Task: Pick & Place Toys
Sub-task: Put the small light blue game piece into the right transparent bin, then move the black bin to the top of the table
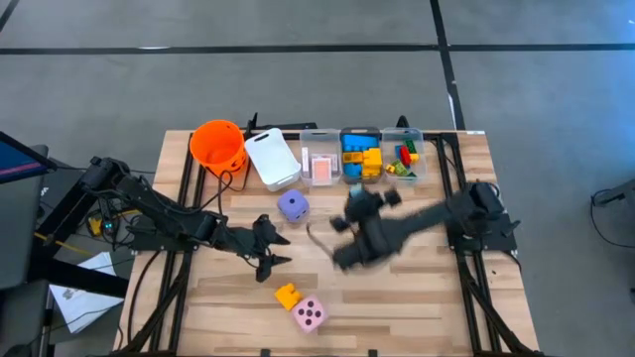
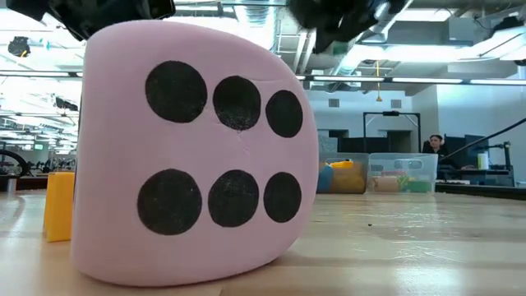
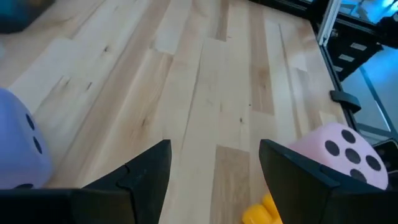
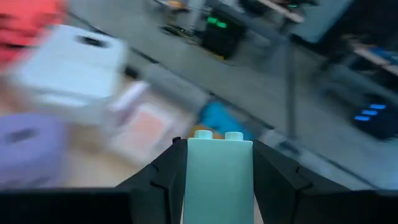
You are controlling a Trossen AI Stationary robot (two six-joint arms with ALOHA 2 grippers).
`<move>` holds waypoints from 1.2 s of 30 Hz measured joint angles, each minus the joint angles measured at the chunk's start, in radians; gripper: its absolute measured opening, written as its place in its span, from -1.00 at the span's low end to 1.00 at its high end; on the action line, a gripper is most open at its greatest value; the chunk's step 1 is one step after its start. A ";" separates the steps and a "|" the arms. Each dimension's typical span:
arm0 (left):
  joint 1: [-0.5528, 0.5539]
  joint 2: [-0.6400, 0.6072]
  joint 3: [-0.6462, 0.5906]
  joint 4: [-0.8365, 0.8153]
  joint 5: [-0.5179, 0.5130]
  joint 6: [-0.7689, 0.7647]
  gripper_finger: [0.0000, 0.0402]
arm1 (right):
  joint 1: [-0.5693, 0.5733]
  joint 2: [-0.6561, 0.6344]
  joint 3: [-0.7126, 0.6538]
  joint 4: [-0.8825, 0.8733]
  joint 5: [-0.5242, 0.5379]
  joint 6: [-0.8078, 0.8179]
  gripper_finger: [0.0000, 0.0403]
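Carrying step in hand, judged from the right gripper (image 4: 219, 180) pinching a pale green brick (image 4: 219, 171) upright between its fingers, above the table (image 1: 417, 288) near the row of bins. In the right wrist view: white bin (image 4: 71, 62), card bin (image 4: 146, 127) and a glimpse of blue bricks (image 4: 217, 118) ahead, all blurred. Next move, probably: swing over the brick bin (image 1: 360, 154) and release inside its walls, not over the cards. Left gripper (image 1: 266, 248) spread and empty, well above the table between the purple die (image 1: 292, 205) and the yellow brick (image 1: 288, 295), with the pink die (image 1: 310, 314) just beyond. Those three not yet put away.
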 joint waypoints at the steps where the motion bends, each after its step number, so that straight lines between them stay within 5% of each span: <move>1: 0.000 0.000 0.000 -0.005 0.000 0.000 0.18 | -0.046 -0.007 0.000 0.000 0.000 -0.044 -0.29; 11: -0.010 0.000 0.000 -0.071 -0.049 -0.117 0.18 | -0.478 -0.010 -0.107 0.080 -0.112 -0.362 -0.30; 19: -0.080 0.000 -0.130 0.040 -0.050 -0.250 0.18 | -0.739 -0.009 -0.354 0.425 -0.352 -0.719 -0.28; 28: -0.042 0.000 -0.231 0.142 -0.049 -0.362 0.18 | -0.798 -0.009 -0.446 0.442 -0.365 -0.786 0.05; 36: 0.009 0.000 -0.231 0.200 -0.052 -0.275 0.18 | -0.664 -0.014 -0.445 0.456 -0.355 -0.931 0.33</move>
